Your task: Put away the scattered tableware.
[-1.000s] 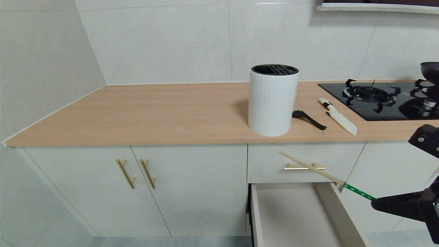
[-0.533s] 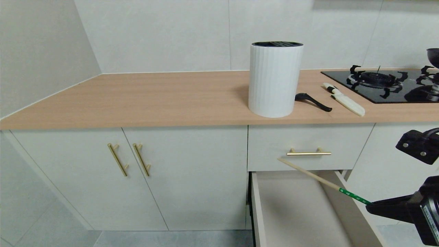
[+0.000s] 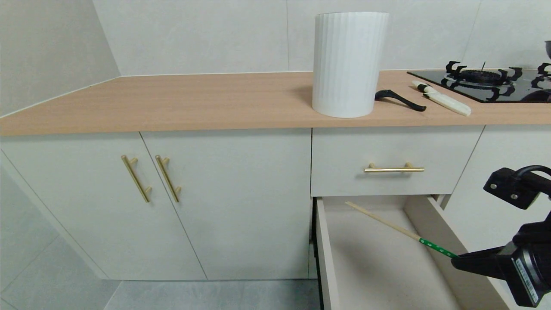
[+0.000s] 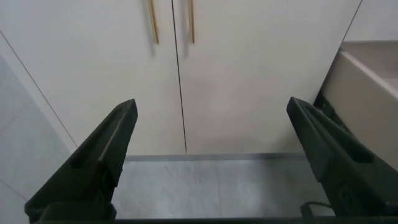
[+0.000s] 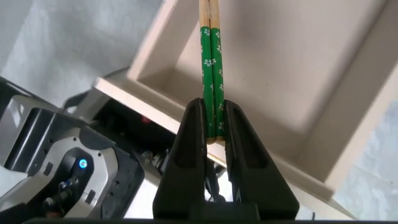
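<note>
Right gripper (image 3: pixel 455 258) is clamping wooden chopsticks (image 3: pixel 394 227) by their green ends, tips slanting over the open drawer (image 3: pixel 323 245) | left gripper (image 4: pixel 211 106) is gaping wide, facing cabinet doors (image 4: pixel 249 68) | knife (image 3: pixel 443 98) is lying on countertop (image 3: pixel 172 99) near white ribbed holder (image 3: pixel 346 64)

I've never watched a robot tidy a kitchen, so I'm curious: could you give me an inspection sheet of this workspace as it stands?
Surface: wooden countertop, bearing a white ribbed holder.
Job's things: chopsticks held over the open drawer; knife and black-handled utensil lie on the countertop beside the holder.
Clutter: nothing seen.
Grippers: right gripper shut on the chopsticks' green end; left gripper open, facing the cabinet doors.
Cables: black cable looping at the right gripper's camera mount.
Surroundings: gas hob, tiled wall, closed drawer above the open one.
</note>
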